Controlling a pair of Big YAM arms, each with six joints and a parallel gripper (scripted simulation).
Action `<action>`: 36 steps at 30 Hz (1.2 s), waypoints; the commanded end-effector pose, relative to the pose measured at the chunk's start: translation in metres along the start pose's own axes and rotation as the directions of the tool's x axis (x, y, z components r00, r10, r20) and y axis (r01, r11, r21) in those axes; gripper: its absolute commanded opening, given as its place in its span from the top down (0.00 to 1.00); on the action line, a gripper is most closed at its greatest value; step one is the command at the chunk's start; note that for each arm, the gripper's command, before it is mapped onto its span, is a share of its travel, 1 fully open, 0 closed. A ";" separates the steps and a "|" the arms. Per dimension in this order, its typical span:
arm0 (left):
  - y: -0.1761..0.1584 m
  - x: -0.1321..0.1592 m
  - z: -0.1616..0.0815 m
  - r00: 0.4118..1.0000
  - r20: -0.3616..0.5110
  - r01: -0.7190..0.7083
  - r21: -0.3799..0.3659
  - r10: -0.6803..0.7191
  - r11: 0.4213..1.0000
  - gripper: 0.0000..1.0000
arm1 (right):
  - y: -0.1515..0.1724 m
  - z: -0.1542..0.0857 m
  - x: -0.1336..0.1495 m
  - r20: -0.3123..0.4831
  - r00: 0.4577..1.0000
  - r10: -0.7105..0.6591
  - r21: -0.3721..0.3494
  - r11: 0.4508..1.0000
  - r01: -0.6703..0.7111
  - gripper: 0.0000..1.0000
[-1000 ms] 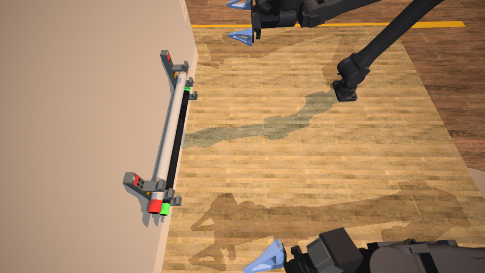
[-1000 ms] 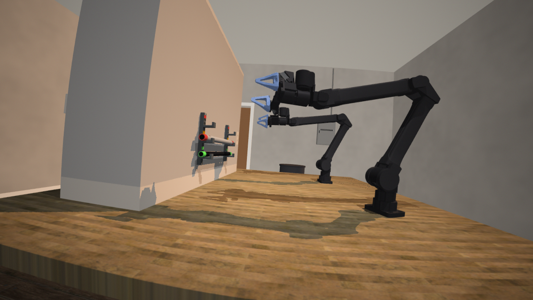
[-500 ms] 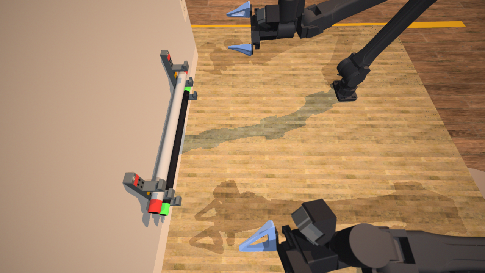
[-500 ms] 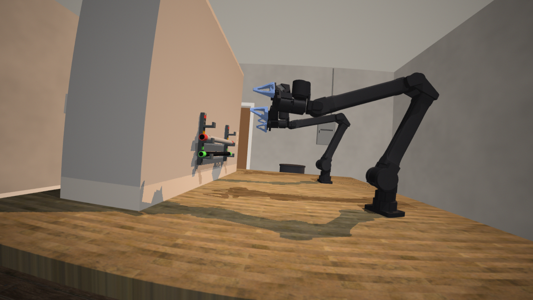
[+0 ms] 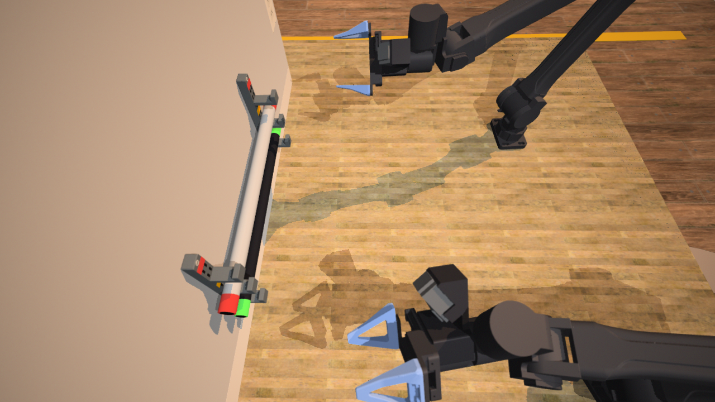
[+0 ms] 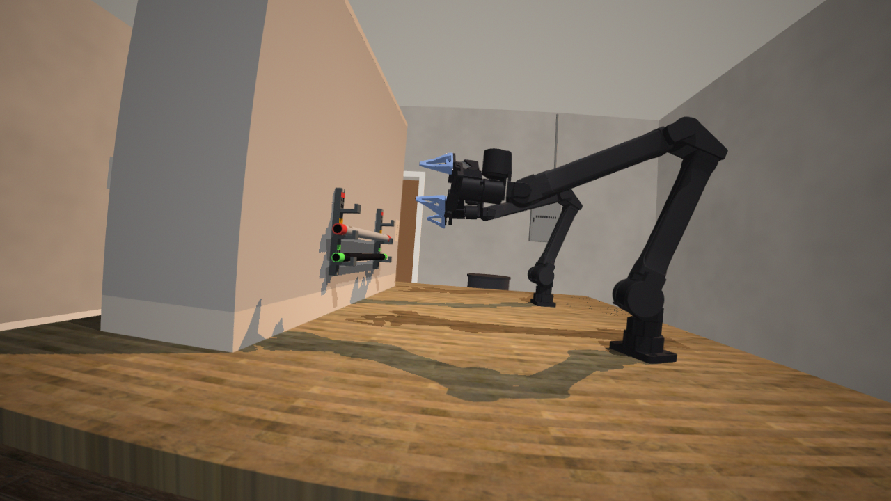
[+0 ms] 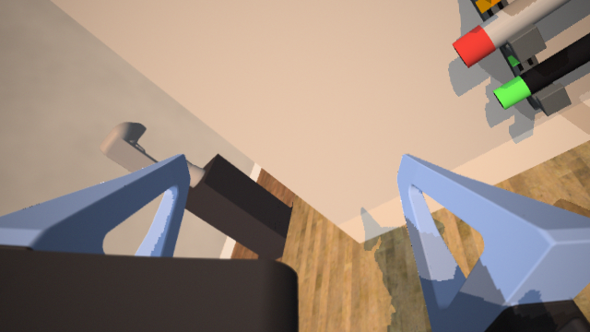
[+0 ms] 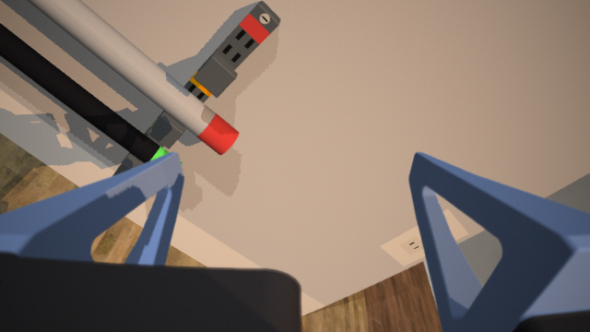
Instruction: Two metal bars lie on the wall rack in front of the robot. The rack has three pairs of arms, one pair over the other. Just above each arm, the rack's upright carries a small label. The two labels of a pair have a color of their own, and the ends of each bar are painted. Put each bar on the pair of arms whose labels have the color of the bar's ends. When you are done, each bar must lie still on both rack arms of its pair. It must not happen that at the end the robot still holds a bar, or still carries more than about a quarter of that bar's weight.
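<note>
A pale grey bar with red ends (image 5: 249, 185) lies on the rack's middle pair of arms, under orange labels (image 8: 200, 88). A black bar with green ends (image 5: 262, 200) lies on the bottom pair, under green labels (image 7: 513, 60). The top pair, under red labels (image 8: 254, 27), is empty. My left gripper (image 5: 352, 363) is open and empty, out from the wall near the bars' near ends (image 7: 475, 46). My right gripper (image 5: 335, 61) is open and empty, out from the wall beyond the far end (image 8: 218, 134). Both grippers also show in the side view, the right (image 6: 438, 219) one partly hidden behind the left.
The rack hangs on a tan wall (image 5: 124, 175) at the table's edge. The right arm's base (image 5: 510, 132) is bolted to the wooden table. A dark pedestal (image 7: 240, 212) stands past the wall's corner. A wall outlet (image 8: 410, 244) sits beyond the rack's far end.
</note>
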State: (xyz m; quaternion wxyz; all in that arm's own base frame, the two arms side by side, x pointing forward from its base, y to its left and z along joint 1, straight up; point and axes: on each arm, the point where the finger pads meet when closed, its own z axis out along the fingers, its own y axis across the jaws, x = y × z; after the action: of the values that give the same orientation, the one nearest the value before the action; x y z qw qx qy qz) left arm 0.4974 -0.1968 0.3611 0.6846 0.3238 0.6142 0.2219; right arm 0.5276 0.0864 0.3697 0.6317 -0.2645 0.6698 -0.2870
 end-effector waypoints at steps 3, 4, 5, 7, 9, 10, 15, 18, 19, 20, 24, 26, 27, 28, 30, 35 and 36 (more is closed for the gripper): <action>-0.016 -0.018 0.003 0.994 0.043 -0.095 -0.005 0.096 0.995 0.00 | 0.015 0.002 -0.005 0.020 0.995 -0.093 0.009 0.996 0.093 0.00; -0.019 -0.019 0.004 0.993 0.046 -0.109 -0.004 0.109 0.994 0.00 | 0.017 0.002 -0.005 0.019 0.994 -0.107 0.010 0.994 0.107 0.00; -0.023 -0.020 0.004 0.991 0.048 -0.123 -0.002 0.123 0.992 0.00 | 0.019 0.002 -0.005 0.019 0.993 -0.121 0.010 0.993 0.120 0.00; -0.030 -0.022 0.004 0.987 0.053 -0.150 0.001 0.150 0.989 0.00 | 0.024 0.002 -0.004 0.018 0.989 -0.148 0.012 0.989 0.148 0.00; -0.037 -0.025 0.004 0.983 0.059 -0.177 0.005 0.177 0.984 0.00 | 0.029 0.003 -0.004 0.016 0.984 -0.175 0.013 0.985 0.175 0.00; -0.041 -0.026 0.004 0.980 0.061 -0.191 0.006 0.190 0.982 0.00 | 0.031 0.003 -0.004 0.016 0.982 -0.188 0.014 0.982 0.188 0.00; -0.051 -0.029 0.005 0.971 0.069 -0.230 0.010 0.229 0.973 0.00 | 0.038 0.003 -0.003 0.014 0.974 -0.228 0.016 0.974 0.228 0.00; -0.062 -0.032 0.005 0.961 0.077 -0.269 0.014 0.267 0.963 0.00 | 0.045 0.003 -0.003 0.012 0.964 -0.267 0.018 0.964 0.267 0.00; -0.066 -0.033 0.005 0.957 0.079 -0.282 0.016 0.280 0.959 0.00 | 0.048 0.003 -0.003 0.012 0.960 -0.280 0.019 0.960 0.280 0.00; -0.069 -0.034 0.006 0.953 0.082 -0.295 0.017 0.293 0.955 0.00 | 0.050 0.003 -0.002 0.011 0.956 -0.293 0.020 0.956 0.293 0.00; -0.084 -0.038 0.006 0.935 0.093 -0.346 0.022 0.343 0.938 0.00 | 0.059 0.003 -0.002 0.008 0.939 -0.344 0.022 0.939 0.344 0.00; -0.091 -0.040 0.006 0.925 0.098 -0.371 0.024 0.368 0.928 0.00 | 0.064 0.004 -0.001 0.007 0.929 -0.369 0.024 0.929 0.369 0.00; -0.094 -0.041 0.007 0.920 0.101 -0.384 0.025 0.380 0.923 0.00 | 0.066 0.004 -0.001 0.006 0.924 -0.381 0.024 0.924 0.381 0.00; -0.094 -0.041 0.007 0.920 0.101 -0.384 0.025 0.380 0.923 0.00 | 0.066 0.004 -0.001 0.006 0.924 -0.381 0.024 0.924 0.381 0.00; -0.098 -0.043 0.007 0.914 0.104 -0.396 0.025 0.391 0.918 0.00 | 0.069 0.004 -0.001 0.006 0.919 -0.393 0.025 0.919 0.393 0.00; -0.116 -0.048 0.007 0.886 0.117 -0.454 0.029 0.448 0.890 0.00 | 0.080 0.004 0.000 0.002 0.892 -0.452 0.028 0.892 0.452 0.00; -0.119 -0.049 0.008 0.880 0.120 -0.466 0.030 0.460 0.884 0.00 | 0.083 0.004 0.000 0.001 0.886 -0.463 0.028 0.886 0.463 0.00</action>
State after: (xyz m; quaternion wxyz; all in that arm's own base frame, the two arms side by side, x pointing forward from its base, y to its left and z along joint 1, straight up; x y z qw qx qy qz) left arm 0.4836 -0.2959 0.2955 0.6256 0.4871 0.5130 0.3289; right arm 0.5310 0.1334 0.3143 0.5551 -0.3941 0.5974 -0.4239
